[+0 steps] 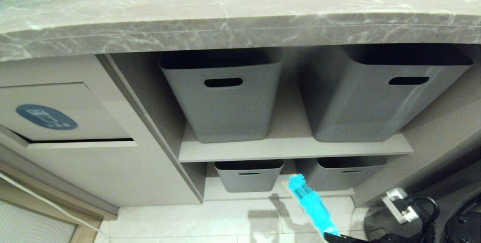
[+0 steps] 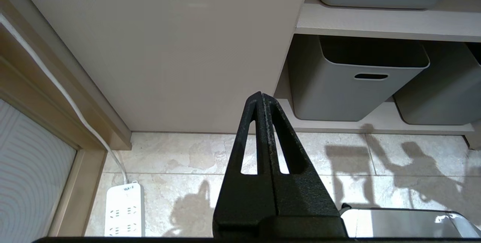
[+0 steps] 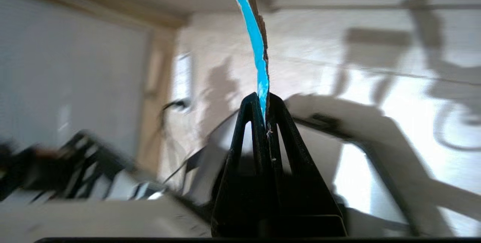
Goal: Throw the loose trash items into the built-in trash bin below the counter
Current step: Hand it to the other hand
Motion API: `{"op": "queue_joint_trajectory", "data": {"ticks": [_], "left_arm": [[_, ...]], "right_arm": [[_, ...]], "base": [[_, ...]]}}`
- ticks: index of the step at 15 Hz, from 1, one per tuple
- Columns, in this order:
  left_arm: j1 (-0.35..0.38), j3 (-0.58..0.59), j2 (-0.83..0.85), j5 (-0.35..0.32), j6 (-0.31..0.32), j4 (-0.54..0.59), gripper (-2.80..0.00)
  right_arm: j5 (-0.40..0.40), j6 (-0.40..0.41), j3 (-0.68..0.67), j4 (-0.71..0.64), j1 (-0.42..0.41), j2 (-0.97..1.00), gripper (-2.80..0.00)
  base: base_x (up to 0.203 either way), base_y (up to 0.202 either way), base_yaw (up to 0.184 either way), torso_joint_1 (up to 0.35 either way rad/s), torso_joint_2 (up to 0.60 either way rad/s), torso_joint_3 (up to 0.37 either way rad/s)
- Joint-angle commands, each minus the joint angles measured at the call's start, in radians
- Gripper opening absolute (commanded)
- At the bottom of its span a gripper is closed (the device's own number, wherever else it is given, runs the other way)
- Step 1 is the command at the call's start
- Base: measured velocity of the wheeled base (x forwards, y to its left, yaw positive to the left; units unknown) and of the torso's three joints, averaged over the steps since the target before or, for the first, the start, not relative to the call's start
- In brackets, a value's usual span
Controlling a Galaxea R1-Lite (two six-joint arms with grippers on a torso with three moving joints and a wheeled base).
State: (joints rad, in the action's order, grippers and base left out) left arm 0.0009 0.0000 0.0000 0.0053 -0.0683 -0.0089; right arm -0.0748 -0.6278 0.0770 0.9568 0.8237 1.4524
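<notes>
A teal barcoded wrapper [image 1: 311, 204] sticks up from the bottom edge of the head view, low over the floor in front of the lower shelf. My right gripper [image 1: 332, 236] is shut on its lower end; in the right wrist view the wrapper [image 3: 256, 44] rises edge-on out of the pinched fingers [image 3: 264, 102]. The built-in trash bin [image 1: 60, 117] is at the left, a beige flap with a blue oval sticker [image 1: 46, 116], under the grey marble counter [image 1: 233, 29]. My left gripper [image 2: 260, 96] is shut with nothing in it, low over the floor by the beige cabinet front [image 2: 169, 47].
Two grey baskets [image 1: 225, 96] [image 1: 379, 92] stand on the upper shelf, two smaller ones [image 1: 248, 175] below. A white cable [image 2: 60, 89] runs down to a power strip [image 2: 124, 213] on the tiled floor at the left. The metal bracket and black cable [image 1: 404, 205] at the right are part of my right arm.
</notes>
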Motion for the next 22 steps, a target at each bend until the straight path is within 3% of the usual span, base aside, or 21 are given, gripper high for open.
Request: {"op": "queue_joint_trajectory", "data": {"ticks": [1, 4, 11, 13, 17, 20, 22], "left_arm": [[-0.001, 0.002, 0.002, 0.001, -0.001, 0.000, -2.80], [0.001, 0.002, 0.002, 0.001, -0.001, 0.000, -2.80], [0.001, 0.002, 0.002, 0.001, -0.001, 0.000, -2.80], [-0.001, 0.002, 0.002, 0.001, -0.001, 0.000, -2.80], [0.001, 0.002, 0.002, 0.001, -0.001, 0.000, -2.80], [0.001, 0.002, 0.002, 0.001, -0.001, 0.000, -2.80], [0.001, 0.002, 0.002, 0.001, -0.001, 0.000, -2.80]], "right_arm": [[-0.075, 0.002, -0.025, -0.007, -0.017, -0.068, -2.80], [-0.083, 0.080, -0.078, 0.045, -0.060, -0.092, -2.80], [-0.026, 0.075, -0.078, 0.043, -0.054, -0.107, -2.80], [0.030, 0.080, -0.078, 0.042, -0.055, -0.115, -2.80], [0.021, 0.092, -0.078, 0.042, -0.049, -0.122, -2.80], [0.021, 0.177, -0.078, 0.039, -0.049, -0.122, -2.80], [0.011, 0.181, -0.078, -0.002, -0.050, -0.116, -2.80]], "base": [[0.000, 0.000, 0.000, 0.000, 0.00, 0.000], [0.000, 0.000, 0.000, 0.000, 0.00, 0.000], [0.000, 0.000, 0.000, 0.000, 0.00, 0.000], [0.000, 0.000, 0.000, 0.000, 0.00, 0.000], [0.000, 0.000, 0.000, 0.000, 0.00, 0.000], [0.000, 0.000, 0.000, 0.000, 0.00, 0.000], [0.000, 0.000, 0.000, 0.000, 0.00, 0.000]]}}
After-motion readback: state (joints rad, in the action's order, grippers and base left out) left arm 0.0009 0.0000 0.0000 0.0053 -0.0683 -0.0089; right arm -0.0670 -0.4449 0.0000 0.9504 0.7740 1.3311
